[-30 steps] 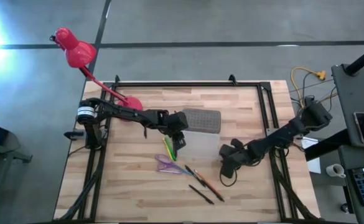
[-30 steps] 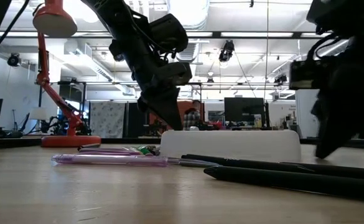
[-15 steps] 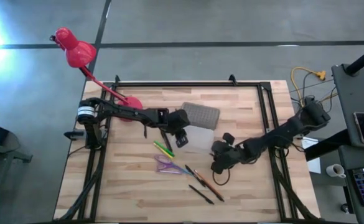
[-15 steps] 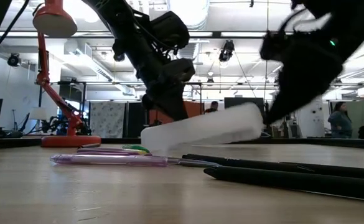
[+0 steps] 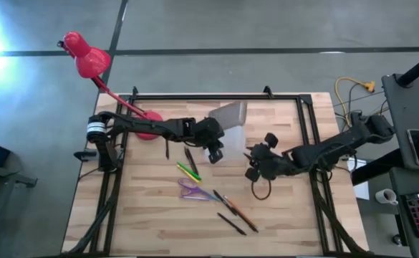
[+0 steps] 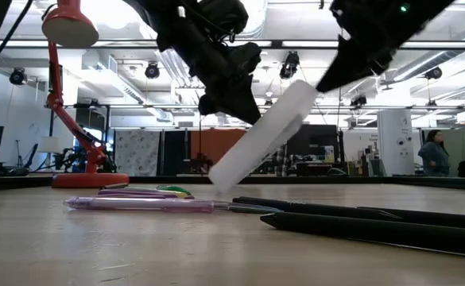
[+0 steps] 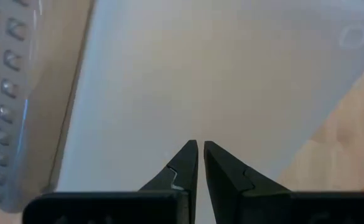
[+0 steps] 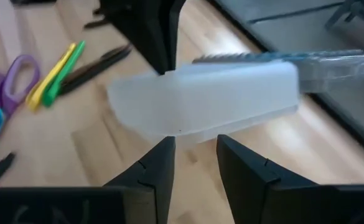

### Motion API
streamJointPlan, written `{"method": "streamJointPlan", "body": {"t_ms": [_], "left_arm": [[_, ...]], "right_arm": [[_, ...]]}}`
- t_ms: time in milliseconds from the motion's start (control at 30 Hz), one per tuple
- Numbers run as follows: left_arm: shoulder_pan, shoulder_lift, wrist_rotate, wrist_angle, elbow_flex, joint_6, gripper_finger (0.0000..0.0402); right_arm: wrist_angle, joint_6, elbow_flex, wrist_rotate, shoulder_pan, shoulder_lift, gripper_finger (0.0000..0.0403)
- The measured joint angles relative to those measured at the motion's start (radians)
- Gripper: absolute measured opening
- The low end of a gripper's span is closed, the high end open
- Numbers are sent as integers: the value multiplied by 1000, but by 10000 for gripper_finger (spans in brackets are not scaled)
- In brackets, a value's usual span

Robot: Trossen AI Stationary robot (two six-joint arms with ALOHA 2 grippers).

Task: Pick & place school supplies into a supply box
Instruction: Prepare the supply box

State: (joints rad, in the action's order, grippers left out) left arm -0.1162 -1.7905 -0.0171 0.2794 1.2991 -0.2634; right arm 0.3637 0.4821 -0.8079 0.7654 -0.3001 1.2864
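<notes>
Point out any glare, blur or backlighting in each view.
High view: bright glare at the left edge. Low view: ceiling lights backlight both arms into silhouettes above the tilted supply box. Left wrist view: the box fills the frame, featureless. Right wrist view: scissors and pencils soft, left pincer a dark shape.

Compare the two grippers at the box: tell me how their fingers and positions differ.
The left gripper has its fingers nearly shut, tips against the supply box; the right gripper is open, its fingers apart beside the box. The left is at the box's lamp-side edge, the right opposite. Both are at the tilted box.
</notes>
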Motion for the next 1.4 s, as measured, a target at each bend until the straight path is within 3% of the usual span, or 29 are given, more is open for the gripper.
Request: {"method": "streamJointPlan", "body": {"t_ms": [233, 500, 667, 867, 1100, 1300, 1400], "left_arm": [[0, 23, 30, 17, -2, -5, 15], [14, 88, 33, 78, -7, -37, 15], [39, 134, 66, 145, -5, -40, 15], [76, 167, 143, 203, -57, -83, 15], [89, 188, 161, 200, -106, -117, 15], [88, 200, 172, 202, -111, -117, 15], [88, 201, 175, 199, -111, -117, 15]], "right_arm": [[-46, -184, -68, -18, 77, 20, 114], [-210, -361, -201, -198, 134, 198, 114], [-201, -338, -268, -307, 185, 260, 114], [-189, -249, -271, -333, 203, 279, 114], [-7, -168, -251, -323, 205, 248, 114], [291, -153, -234, -426, 163, 156, 114], [337, -152, -181, -466, 156, 140, 114]]}}
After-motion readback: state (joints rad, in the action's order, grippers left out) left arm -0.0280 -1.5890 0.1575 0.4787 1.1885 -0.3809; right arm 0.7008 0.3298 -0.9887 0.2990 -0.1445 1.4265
